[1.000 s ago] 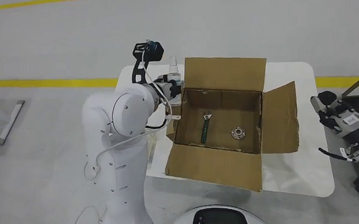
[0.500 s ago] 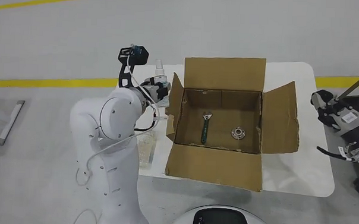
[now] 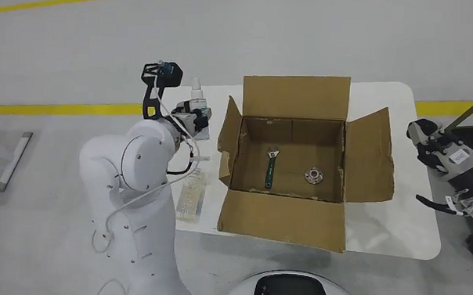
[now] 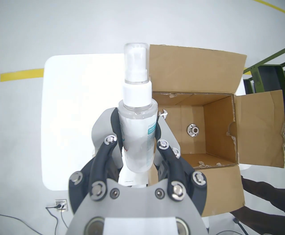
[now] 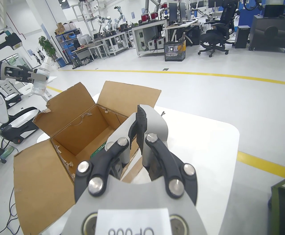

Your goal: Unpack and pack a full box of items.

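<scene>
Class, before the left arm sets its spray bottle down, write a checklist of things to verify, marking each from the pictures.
1. Left tool clamps spray bottle on both sides: ok.
2. Spray bottle outside the box: ok.
3. Bare table beside box for set-down: ok.
4. Second bottle lying on table, apart from held one: ok.
5. Right tool shut, empty, outside box: ok.
6. Box emptied: not ok, wrench and flange inside.

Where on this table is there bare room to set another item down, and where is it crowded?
Free: the table strip right of the box, up to the edge. Inside the box, bare floor lies between wrench and flange. Crowded: the left strip, where a clear bottle lies and the left pincer holds a spray bottle above.
</scene>
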You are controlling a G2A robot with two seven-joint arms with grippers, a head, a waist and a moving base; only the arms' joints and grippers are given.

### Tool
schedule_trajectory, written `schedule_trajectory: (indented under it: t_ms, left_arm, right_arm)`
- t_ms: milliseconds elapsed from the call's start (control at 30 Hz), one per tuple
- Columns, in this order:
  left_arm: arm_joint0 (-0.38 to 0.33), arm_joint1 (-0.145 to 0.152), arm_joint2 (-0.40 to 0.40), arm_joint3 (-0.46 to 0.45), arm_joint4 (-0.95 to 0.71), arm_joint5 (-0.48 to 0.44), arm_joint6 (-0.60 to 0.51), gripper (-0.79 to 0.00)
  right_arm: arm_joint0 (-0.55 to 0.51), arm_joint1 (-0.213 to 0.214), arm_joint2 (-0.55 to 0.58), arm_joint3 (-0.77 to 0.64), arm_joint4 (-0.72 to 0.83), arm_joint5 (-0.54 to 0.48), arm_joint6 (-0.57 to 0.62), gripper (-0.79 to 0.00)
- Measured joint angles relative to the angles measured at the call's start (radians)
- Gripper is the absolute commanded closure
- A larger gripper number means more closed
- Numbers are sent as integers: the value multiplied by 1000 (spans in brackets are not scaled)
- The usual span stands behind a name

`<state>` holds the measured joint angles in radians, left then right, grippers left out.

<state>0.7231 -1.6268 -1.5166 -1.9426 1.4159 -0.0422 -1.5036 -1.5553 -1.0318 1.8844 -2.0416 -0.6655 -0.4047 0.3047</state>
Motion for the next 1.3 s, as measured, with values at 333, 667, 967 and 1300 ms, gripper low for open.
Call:
schedule_trajectory:
  t_ms: [333, 667, 967, 1300]
  left_arm:
    - [101, 49, -114, 9, 264, -230, -15, 0]
    - [288, 66, -90, 103, 415, -222, 26, 0]
    - [369, 78, -115, 241, 436, -214, 79, 0]
    - [337, 85, -107, 417, 462, -134, 202, 0]
  right_arm:
    - [1, 1, 6, 11, 3, -6, 10, 0]
    - [5, 1, -2, 8, 8, -16, 14, 0]
    - [5, 1, -9, 3, 9, -21, 11, 0]
    - [5, 1, -7, 5, 11, -28, 7, 0]
